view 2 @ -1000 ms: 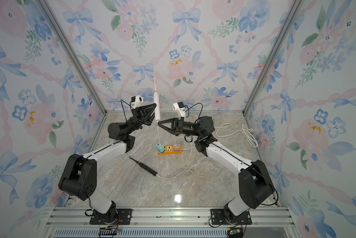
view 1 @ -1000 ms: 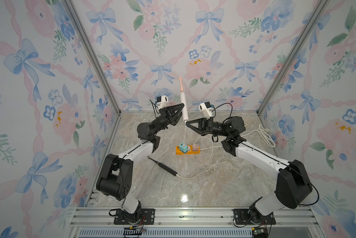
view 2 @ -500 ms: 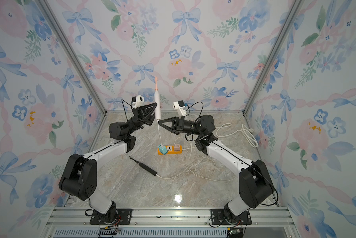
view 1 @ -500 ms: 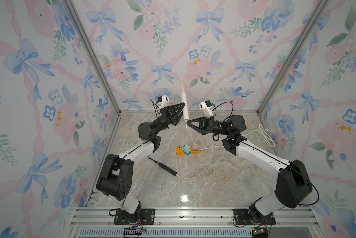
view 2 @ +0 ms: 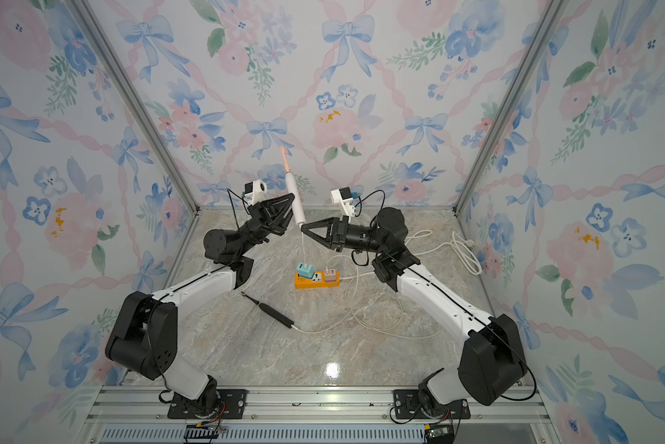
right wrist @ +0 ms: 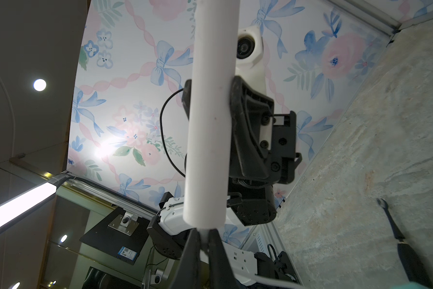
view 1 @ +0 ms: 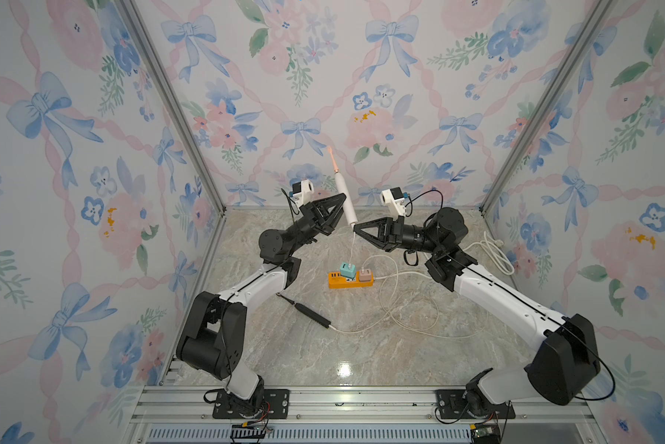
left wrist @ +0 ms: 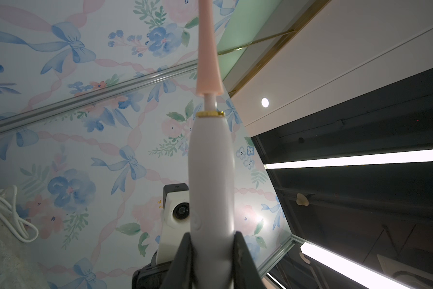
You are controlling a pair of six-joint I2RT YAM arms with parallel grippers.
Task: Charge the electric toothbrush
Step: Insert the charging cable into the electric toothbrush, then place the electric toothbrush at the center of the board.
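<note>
Marble-patterned tabletop (view 1: 361, 357) carries an orange power strip (view 1: 336, 280). A black toothbrush (view 1: 308, 312) lies flat left of the strip, nearer the arm bases. A white cable (view 1: 346, 331) loops from it. A coiled white cord (view 1: 497, 256) lies well right of the strip.

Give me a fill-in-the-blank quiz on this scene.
The left gripper holds a white toothbrush with a ___ brush head.
The power strip on the table is ___.
The second toothbrush, lying on the table, is ___.
Missing words: pink; orange; black.
</note>
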